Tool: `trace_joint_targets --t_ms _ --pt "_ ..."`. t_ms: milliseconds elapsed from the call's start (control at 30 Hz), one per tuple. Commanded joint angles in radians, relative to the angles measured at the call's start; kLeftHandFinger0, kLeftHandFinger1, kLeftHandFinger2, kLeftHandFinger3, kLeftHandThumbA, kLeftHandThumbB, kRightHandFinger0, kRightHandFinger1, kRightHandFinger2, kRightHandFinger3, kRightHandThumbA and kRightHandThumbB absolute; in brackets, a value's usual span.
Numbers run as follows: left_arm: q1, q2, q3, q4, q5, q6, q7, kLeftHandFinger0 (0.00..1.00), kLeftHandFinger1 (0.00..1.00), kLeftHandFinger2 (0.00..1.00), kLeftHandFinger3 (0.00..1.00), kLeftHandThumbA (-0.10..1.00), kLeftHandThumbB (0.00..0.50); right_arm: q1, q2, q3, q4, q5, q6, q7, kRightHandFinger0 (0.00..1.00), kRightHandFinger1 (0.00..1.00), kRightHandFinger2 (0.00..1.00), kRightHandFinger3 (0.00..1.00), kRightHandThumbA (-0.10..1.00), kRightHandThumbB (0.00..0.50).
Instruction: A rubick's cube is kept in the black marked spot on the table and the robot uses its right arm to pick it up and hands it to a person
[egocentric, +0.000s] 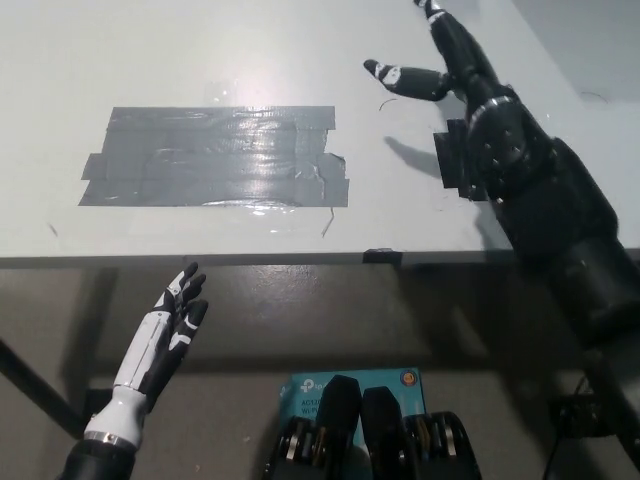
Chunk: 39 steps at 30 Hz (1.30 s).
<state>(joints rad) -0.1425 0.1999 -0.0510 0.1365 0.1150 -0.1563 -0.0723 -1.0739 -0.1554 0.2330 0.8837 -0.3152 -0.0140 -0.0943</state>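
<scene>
Reaching right hand (450, 60) empty, fingers (400, 75) spread

Looks like a lab test setup: a bare grey table (200, 50) with taped patches (215, 157), and a boxed network device (350, 385) on the floor at bottom centre.

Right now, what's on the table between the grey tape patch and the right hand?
Head view: nothing. Between the grey tape patch and the open right hand the white table is bare apart from the hand's shadow; no cube is visible.
</scene>
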Motion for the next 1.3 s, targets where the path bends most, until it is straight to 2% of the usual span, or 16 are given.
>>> trace_joint_targets --t_ms 0,67,133,200,233,300,400,467,567,633,800,900,967,1133,1267 --pt "-0.03 0.018 0.005 -0.035 0.007 -0.013 -0.007 1.0 1.0 1.0 1.0 0.9 0.198 0.175 -0.172 -0.119 -0.757 0.05 0.121 0.113 1.0 1.0 1.0 1.0 0.86 0.5" --pt "-0.031 0.018 0.005 -0.029 0.009 -0.018 -0.004 1.0 1.0 1.0 1.0 0.91 0.199 0.256 -0.203 -0.14 -0.916 0.047 0.146 0.13 1.0 1.0 1.0 1.0 0.92 0.5" --pt "-0.034 0.017 0.005 -0.026 0.012 -0.017 -0.002 1.0 1.0 1.0 1.0 0.91 0.202 0.316 -0.219 -0.16 -1.014 0.062 0.141 0.137 1.0 1.0 1.0 1.0 0.91 0.498" --pt "-0.043 0.021 0.007 -0.02 0.012 -0.016 -0.003 1.0 1.0 1.0 1.0 0.9 0.193 0.383 -0.221 -0.182 -1.107 0.097 0.13 0.138 1.0 1.0 1.0 1.0 0.88 0.463" --pt "-0.044 0.021 0.007 -0.021 0.011 -0.015 -0.003 1.0 1.0 1.0 1.0 0.89 0.188 0.425 -0.209 -0.195 -1.151 0.127 0.107 0.124 1.0 1.0 1.0 1.0 0.84 0.445" --pt "-0.044 0.017 0.005 -0.017 0.011 -0.016 -0.002 1.0 1.0 1.0 1.0 0.89 0.189 0.546 -0.175 -0.21 -1.258 0.158 0.038 0.081 1.0 1.0 1.0 1.0 0.87 0.382" --pt "-0.034 0.014 0.005 -0.01 0.013 -0.026 0.003 1.0 1.0 1.0 1.0 0.87 0.175 0.691 -0.119 -0.192 -1.362 0.154 -0.012 0.036 1.0 1.0 1.0 1.0 0.9 0.374" --pt "-0.023 0.016 0.007 -0.01 0.013 -0.025 0.003 1.0 1.0 1.0 1.0 0.86 0.186 0.767 -0.084 -0.175 -1.385 0.138 -0.052 0.009 1.0 1.0 1.0 1.0 0.84 0.344" --pt "-0.02 0.016 0.007 -0.009 0.015 -0.025 0.006 1.0 1.0 1.0 1.0 0.86 0.191 0.819 -0.055 -0.171 -1.379 0.147 -0.097 -0.016 1.0 1.0 1.0 1.0 0.77 0.326" --pt "-0.018 0.013 0.004 -0.006 0.017 -0.029 0.007 1.0 1.0 1.0 1.0 0.85 0.183 0.868 -0.039 -0.17 -1.357 0.143 -0.144 -0.038 1.0 1.0 1.0 1.0 0.76 0.311" --pt "-0.002 0.012 0.001 -0.015 0.02 -0.023 0.006 1.0 1.0 1.0 1.0 0.85 0.184 0.917 -0.02 -0.171 -1.266 0.143 -0.208 -0.057 1.0 1.0 1.0 1.0 0.77 0.31" --pt "-0.002 0.013 0.002 -0.011 0.017 -0.025 0.004 1.0 1.0 1.0 1.0 0.84 0.183 0.927 -0.001 -0.178 -1.203 0.191 -0.212 -0.046 1.0 1.0 1.0 1.0 0.74 0.316" --pt "-0.003 0.012 0.002 -0.008 0.015 -0.026 0.004 1.0 1.0 1.0 1.0 0.83 0.178 0.924 0.029 -0.191 -1.146 0.235 -0.186 -0.028 1.0 1.0 1.0 1.0 0.75 0.336" --pt "-0.001 0.01 -0.001 -0.005 0.021 -0.028 0.006 1.0 1.0 1.0 1.0 0.82 0.184 0.918 0.063 -0.209 -1.007 0.294 -0.21 0.02 1.0 1.0 1.0 1.0 0.74 0.304" --pt "0.012 0.009 0.002 -0.004 0.016 -0.038 0.007 1.0 1.0 1.0 1.0 0.82 0.183 0.906 0.071 -0.217 -0.896 0.278 -0.235 0.031 1.0 1.0 1.0 1.0 0.73 0.308"
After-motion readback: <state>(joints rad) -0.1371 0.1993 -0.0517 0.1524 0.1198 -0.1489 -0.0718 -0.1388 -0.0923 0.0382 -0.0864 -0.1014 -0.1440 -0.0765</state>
